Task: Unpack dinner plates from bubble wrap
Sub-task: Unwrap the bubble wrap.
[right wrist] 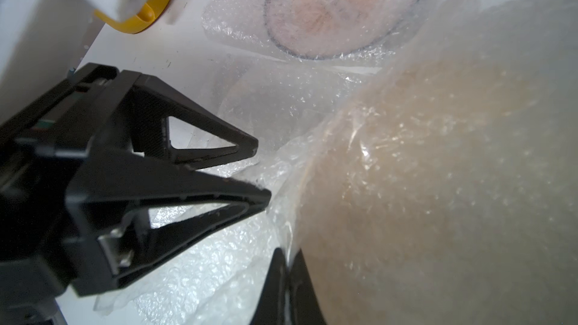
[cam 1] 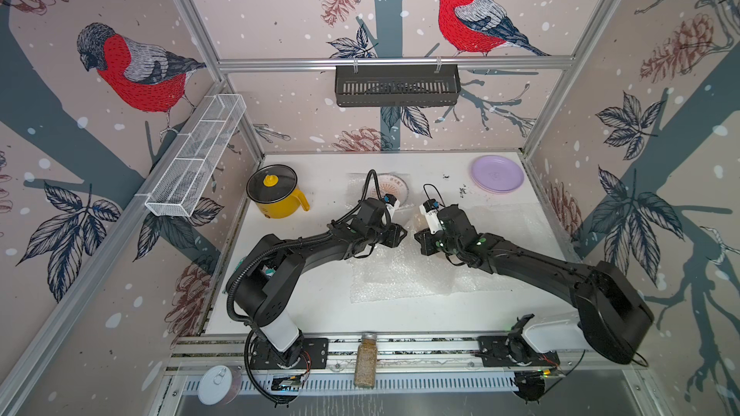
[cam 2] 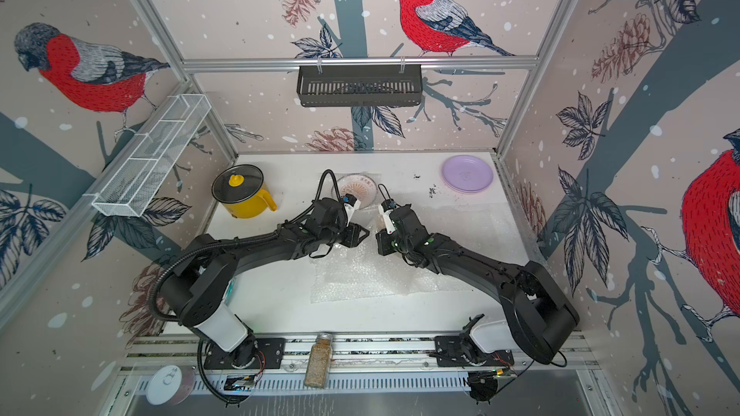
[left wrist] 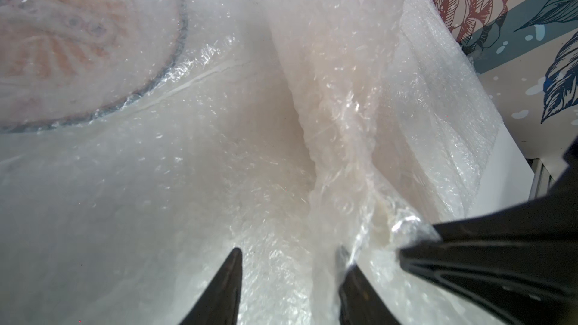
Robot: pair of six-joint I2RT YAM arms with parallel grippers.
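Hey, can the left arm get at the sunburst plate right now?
Probably reachable, but not bare: the sunburst plate lies just beyond the open left end effector, with bubble wrap covering it.

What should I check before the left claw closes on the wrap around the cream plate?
1. Right claw shut on the bubble wrap: ok.
2. Left claw open: ok.
3. Lifted fold of wrap squarely inside the left claw: cannot tell; it runs past one side.
4. Cream plate free of wrap: not ok, covered.
5. Lilac plate unwrapped, away from both arms: ok.
6. Sunburst plate unwrapped: not ok, under wrap.
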